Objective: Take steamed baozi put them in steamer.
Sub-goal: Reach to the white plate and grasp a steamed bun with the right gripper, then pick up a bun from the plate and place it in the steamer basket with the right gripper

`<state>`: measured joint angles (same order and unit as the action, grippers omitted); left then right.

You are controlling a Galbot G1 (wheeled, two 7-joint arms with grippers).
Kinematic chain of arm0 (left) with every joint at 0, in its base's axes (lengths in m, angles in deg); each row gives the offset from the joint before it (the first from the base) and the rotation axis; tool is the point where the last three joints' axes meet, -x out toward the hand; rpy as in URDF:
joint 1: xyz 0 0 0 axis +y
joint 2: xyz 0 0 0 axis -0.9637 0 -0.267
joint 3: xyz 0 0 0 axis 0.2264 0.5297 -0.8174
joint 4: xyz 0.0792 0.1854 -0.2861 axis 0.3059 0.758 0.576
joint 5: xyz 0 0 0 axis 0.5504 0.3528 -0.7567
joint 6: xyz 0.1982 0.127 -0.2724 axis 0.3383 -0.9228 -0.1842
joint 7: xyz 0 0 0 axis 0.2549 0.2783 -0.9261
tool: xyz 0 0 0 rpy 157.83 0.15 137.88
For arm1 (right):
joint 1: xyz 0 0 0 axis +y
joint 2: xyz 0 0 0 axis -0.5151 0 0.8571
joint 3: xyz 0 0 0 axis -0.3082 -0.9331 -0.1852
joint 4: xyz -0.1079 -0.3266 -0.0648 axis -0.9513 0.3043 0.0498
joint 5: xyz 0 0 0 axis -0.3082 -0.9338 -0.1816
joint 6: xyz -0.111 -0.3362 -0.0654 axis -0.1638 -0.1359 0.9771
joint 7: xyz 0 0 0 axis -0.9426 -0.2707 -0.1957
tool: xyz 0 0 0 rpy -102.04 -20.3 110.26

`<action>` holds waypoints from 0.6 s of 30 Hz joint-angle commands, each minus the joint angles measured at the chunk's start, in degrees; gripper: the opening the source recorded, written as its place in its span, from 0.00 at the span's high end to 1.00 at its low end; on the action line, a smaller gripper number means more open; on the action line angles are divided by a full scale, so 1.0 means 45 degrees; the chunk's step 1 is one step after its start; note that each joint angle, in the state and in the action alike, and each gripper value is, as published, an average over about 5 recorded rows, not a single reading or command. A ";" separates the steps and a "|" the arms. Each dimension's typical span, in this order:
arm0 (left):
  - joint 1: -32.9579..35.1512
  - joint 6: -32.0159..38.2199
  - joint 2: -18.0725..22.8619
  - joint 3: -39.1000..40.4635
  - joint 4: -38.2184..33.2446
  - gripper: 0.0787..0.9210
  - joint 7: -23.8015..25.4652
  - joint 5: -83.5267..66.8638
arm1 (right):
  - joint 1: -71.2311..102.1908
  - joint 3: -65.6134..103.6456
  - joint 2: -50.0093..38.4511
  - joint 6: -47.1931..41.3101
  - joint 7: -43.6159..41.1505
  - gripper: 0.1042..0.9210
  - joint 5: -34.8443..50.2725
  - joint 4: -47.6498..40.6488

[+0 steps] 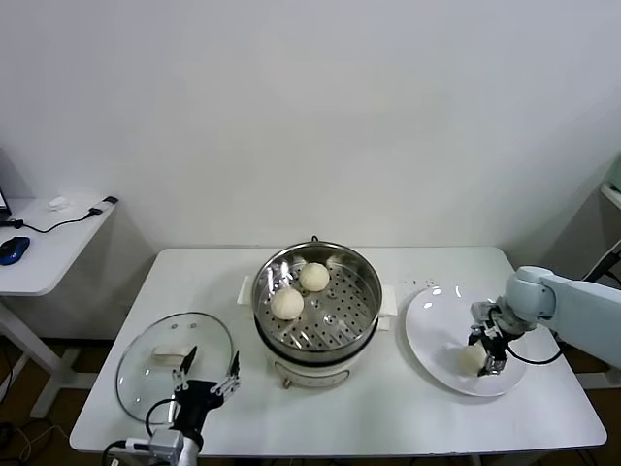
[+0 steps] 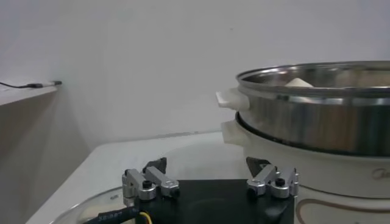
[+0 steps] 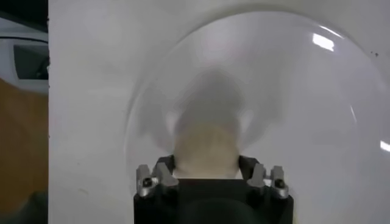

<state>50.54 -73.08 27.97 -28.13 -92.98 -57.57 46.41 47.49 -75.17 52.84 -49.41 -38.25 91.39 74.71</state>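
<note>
The steel steamer (image 1: 315, 247) stands mid-table with two cream baozi inside, one farther back (image 1: 313, 277) and one nearer (image 1: 287, 304). A third baozi (image 1: 472, 359) lies on the white plate (image 1: 437, 325) at the right. My right gripper (image 1: 483, 355) is down on the plate, closing on this baozi. The right wrist view shows the baozi (image 3: 204, 149) filling the gap of the gripper (image 3: 205, 163) over the plate (image 3: 292, 91). My left gripper (image 1: 208, 371) is parked open at the front left, empty. A fourth baozi is not in view.
The glass lid (image 1: 160, 383) lies flat at the front left, under my left gripper (image 2: 207, 164), close to the steamer (image 2: 317, 115). A white side table (image 1: 44, 248) with a blue mouse (image 1: 12, 249) stands further left.
</note>
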 commanded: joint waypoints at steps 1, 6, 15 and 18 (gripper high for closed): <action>0.0003 -0.0007 0.0004 0.0011 -0.0010 0.12 0.0001 0.0011 | -0.0049 0.0291 0.0005 -0.0010 -0.0019 0.34 -0.0125 0.0121; -0.0016 -0.0032 0.0012 0.0047 -0.0029 0.12 -0.0003 0.0022 | -0.2306 -0.0448 -0.0019 0.0371 -0.0688 0.35 -0.0199 0.0613; -0.0102 -0.0085 -0.0034 0.0239 -0.0125 0.12 0.0018 0.0016 | -0.8031 -0.1283 0.2505 0.2834 -0.2430 0.35 0.0265 0.1107; -0.0081 -0.0071 -0.0062 0.0234 -0.0124 0.12 0.0018 0.0008 | -0.9041 -0.0794 0.3830 0.3406 -0.2780 0.34 0.0755 0.1746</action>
<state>50.16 -73.40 27.83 -27.15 -93.50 -57.52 46.49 23.54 -78.50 60.36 -40.84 -45.94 92.35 79.22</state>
